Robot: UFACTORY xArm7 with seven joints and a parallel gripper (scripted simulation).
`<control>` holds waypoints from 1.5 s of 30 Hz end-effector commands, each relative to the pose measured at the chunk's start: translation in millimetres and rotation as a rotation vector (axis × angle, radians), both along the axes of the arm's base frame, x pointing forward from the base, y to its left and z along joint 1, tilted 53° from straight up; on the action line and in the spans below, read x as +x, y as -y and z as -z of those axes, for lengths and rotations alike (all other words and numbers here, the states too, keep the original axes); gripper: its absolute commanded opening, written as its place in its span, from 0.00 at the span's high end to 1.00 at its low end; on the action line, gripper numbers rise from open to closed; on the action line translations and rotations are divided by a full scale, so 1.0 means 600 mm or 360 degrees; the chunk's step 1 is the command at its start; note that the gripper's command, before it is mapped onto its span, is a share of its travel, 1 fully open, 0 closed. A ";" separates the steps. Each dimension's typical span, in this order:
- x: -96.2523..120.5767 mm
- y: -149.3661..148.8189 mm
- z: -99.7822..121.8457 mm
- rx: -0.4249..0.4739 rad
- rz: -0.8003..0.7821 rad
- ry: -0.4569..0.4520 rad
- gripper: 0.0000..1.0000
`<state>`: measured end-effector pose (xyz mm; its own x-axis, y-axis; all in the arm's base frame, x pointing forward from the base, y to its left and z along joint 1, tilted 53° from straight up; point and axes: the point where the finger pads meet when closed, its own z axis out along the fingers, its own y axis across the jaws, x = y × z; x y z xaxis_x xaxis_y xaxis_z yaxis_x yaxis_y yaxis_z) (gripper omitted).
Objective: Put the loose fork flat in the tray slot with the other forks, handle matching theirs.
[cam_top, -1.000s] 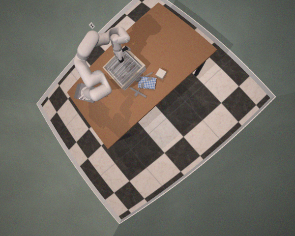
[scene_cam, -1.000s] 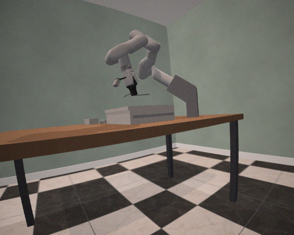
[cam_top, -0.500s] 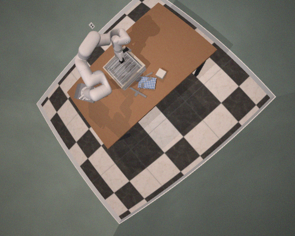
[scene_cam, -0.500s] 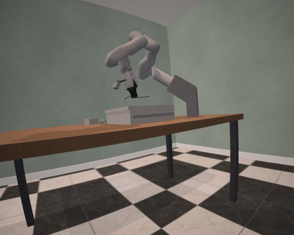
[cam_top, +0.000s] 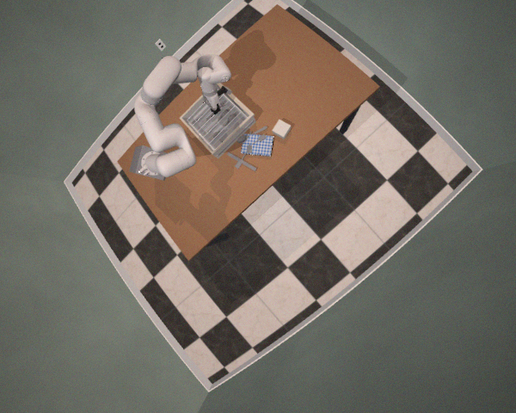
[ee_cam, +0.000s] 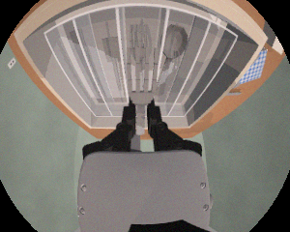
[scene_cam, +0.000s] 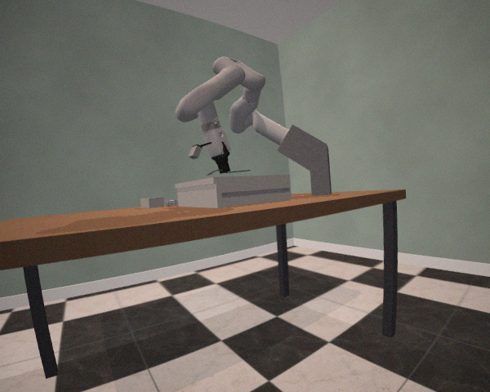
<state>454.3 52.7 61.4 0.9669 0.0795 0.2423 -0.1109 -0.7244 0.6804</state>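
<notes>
My gripper [scene_cam: 224,168] is shut on the loose fork [scene_cam: 228,171] and holds it about level a little above the cutlery tray [scene_cam: 233,190]. In the overhead view the gripper [cam_top: 214,108] is over the tray [cam_top: 215,118], near its back half. In the wrist view the fingers pinch the fork [ee_cam: 143,84], whose tines point away over a middle slot. Other forks [ee_cam: 137,39] lie in that slot below. A spoon-like piece [ee_cam: 174,39] lies in the slot to the right.
On the table beside the tray lie a blue checked cloth [cam_top: 258,144], a small pale block [cam_top: 281,128] and two grey utensils [cam_top: 242,162]. The arm's base [cam_top: 144,164] stands at the table's near-left edge.
</notes>
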 end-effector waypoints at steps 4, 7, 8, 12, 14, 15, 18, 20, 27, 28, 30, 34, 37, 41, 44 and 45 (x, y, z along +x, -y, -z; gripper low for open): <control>0.021 0.024 0.023 0.0001 -0.0004 0.0003 0.97; 0.030 0.036 0.034 0.0001 -0.0004 0.0003 0.97; 0.030 0.036 0.034 0.0001 -0.0004 0.0003 0.97; 0.039 0.048 0.045 0.0001 -0.0004 0.0003 0.97; 0.044 0.055 0.052 0.0001 -0.0004 0.0003 0.97; 0.047 0.058 0.055 0.0001 -0.0004 0.0003 0.97; 0.054 0.068 0.064 0.0001 -0.0004 0.0003 0.97; 0.059 0.073 0.069 0.0001 -0.0004 0.0003 0.97; 0.067 0.085 0.080 0.0001 -0.0004 0.0003 0.97; 0.069 0.087 0.082 0.0001 -0.0004 0.0003 0.97; 0.071 0.090 0.085 0.0001 -0.0004 0.0003 0.97; 0.074 0.094 0.089 0.0001 -0.0004 0.0003 0.97; 0.076 0.096 0.090 0.0001 -0.0004 0.0003 0.97; 0.076 0.097 0.091 0.0001 -0.0004 0.0003 0.97; 0.076 0.097 0.091 0.0001 -0.0004 0.0003 0.97; 0.076 0.097 0.091 0.0001 -0.0004 0.0003 0.97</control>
